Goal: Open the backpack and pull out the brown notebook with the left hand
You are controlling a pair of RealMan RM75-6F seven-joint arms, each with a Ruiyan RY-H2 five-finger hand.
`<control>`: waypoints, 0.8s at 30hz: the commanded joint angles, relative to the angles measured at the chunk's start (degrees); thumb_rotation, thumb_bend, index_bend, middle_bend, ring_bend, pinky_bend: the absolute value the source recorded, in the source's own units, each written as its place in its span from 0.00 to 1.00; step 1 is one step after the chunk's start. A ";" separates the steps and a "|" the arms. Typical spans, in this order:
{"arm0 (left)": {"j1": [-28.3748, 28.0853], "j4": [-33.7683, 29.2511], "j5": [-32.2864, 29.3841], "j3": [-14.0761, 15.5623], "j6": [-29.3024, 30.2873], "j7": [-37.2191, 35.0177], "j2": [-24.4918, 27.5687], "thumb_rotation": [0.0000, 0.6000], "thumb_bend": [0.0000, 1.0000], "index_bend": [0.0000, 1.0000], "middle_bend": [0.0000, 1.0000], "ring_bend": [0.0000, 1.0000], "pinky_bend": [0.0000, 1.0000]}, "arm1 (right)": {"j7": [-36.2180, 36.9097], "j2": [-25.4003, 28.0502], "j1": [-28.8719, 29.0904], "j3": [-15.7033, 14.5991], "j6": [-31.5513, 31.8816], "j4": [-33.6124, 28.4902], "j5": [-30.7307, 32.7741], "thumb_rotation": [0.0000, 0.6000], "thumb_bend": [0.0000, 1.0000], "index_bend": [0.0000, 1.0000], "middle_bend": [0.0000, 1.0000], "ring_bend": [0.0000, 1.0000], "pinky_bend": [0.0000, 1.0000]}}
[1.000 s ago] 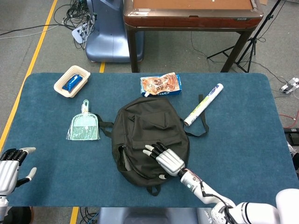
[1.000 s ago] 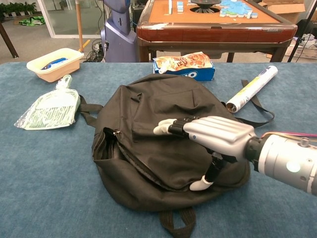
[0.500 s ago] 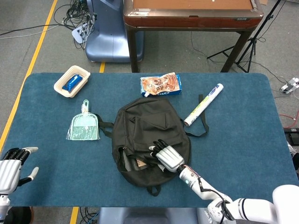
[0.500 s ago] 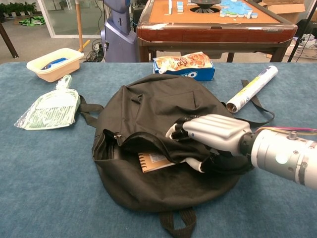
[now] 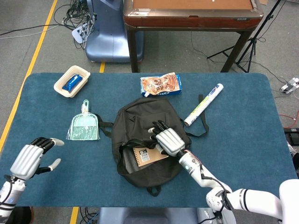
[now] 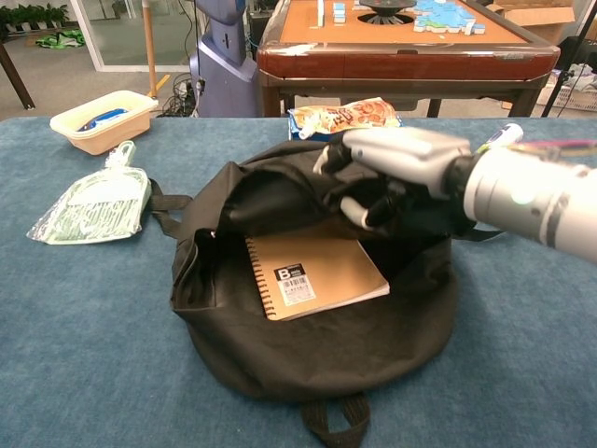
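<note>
The black backpack (image 5: 145,116) (image 6: 308,355) lies in the middle of the table with its front flap lifted. My right hand (image 5: 167,139) (image 6: 403,170) grips that flap and holds it up and back. Inside, the brown spiral notebook (image 5: 148,154) (image 6: 312,273) lies flat and mostly uncovered, with a black-and-white label on its cover. My left hand (image 5: 32,156) hovers over the table's near left corner, far from the bag, fingers apart and holding nothing; it does not show in the chest view.
A green dustpan in plastic (image 5: 84,125) (image 6: 93,205) lies left of the bag. A cream tray (image 5: 71,80) (image 6: 101,119) sits at the far left. A snack bag (image 5: 161,84) (image 6: 350,121) and a white tube (image 5: 203,104) (image 6: 471,168) lie behind and right of the bag.
My right hand closed on the bag's flap and pulled it up and back, uncovering the brown notebook. My left hand rose and moved a little right toward the bag.
</note>
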 commanded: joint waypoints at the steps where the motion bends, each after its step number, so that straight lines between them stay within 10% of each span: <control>1: -5.90 0.75 6.10 -0.20 -3.11 -6.33 -1.17 1.00 0.27 0.41 0.43 0.40 0.36 | -0.57 -0.03 1.16 1.50 0.76 0.23 2.00 1.00 0.62 0.58 0.24 0.00 0.00; 12: -20.08 7.26 19.97 1.64 -5.96 -16.81 -13.03 1.00 0.27 0.48 0.54 0.48 0.48 | 0.05 -0.86 4.41 3.40 -0.96 1.11 9.39 1.00 0.62 0.58 0.24 0.00 0.00; 24: -29.38 22.54 18.92 2.52 -10.74 -19.24 -26.50 1.00 0.27 0.48 0.54 0.48 0.48 | 3.12 0.76 8.52 5.62 -4.96 1.38 17.01 1.00 0.62 0.58 0.24 0.00 0.00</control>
